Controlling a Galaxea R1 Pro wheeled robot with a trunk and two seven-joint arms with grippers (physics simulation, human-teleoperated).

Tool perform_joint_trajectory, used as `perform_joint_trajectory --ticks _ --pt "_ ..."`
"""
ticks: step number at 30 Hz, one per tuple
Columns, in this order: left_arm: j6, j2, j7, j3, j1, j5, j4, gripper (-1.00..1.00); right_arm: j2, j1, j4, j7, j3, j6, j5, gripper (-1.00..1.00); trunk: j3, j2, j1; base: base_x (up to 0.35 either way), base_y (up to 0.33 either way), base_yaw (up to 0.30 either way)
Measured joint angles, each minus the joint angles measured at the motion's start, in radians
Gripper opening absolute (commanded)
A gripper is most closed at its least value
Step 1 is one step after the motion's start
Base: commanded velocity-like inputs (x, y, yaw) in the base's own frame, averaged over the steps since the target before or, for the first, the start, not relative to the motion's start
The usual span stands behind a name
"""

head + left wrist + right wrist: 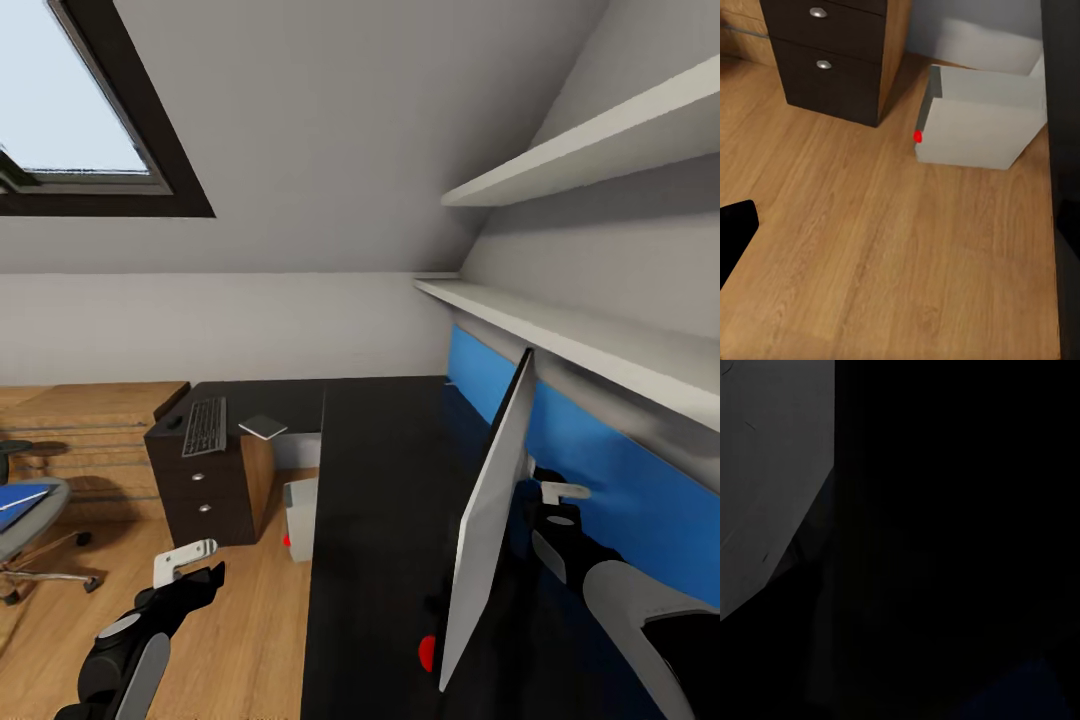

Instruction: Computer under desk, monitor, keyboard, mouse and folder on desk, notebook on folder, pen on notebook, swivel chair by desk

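Monitor (490, 520) is steadied on the desk (380, 520) — right gripper (558, 492) is hidden behind it, grip state unclear, left gripper (190, 562) seems empty — foot should be seated flat.

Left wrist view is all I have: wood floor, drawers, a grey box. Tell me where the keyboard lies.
Observer: The keyboard lies on the desk, on the wing above those drawers.
Operator: Now place the monitor.
Observer: The monitor stands on the desk's long side, edge-on to the head camera.
Operator: Report the folder.
Observer: The folder lies on the swivel chair seat, at the head view's left edge.
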Motion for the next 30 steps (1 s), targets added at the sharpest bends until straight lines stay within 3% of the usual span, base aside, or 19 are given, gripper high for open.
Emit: perform_joint_trajectory --ticks 12,30 --pt "-0.002 0.0 0.0 0.0 -0.001 -0.001 0.002 1.0 0.0 0.0 0.0 -0.001 0.001 0.0 0.001 -1.0 0.0 0.0 0.0 0.0 -0.084 0.013" --pt "0.0 0.001 -0.001 0.0 0.0 0.0 0.002 1.0 0.0 0.0 0.0 0.0 0.0 -0.001 0.0 -1.0 0.0 0.0 0.0 0.079 -0.002 0.0"
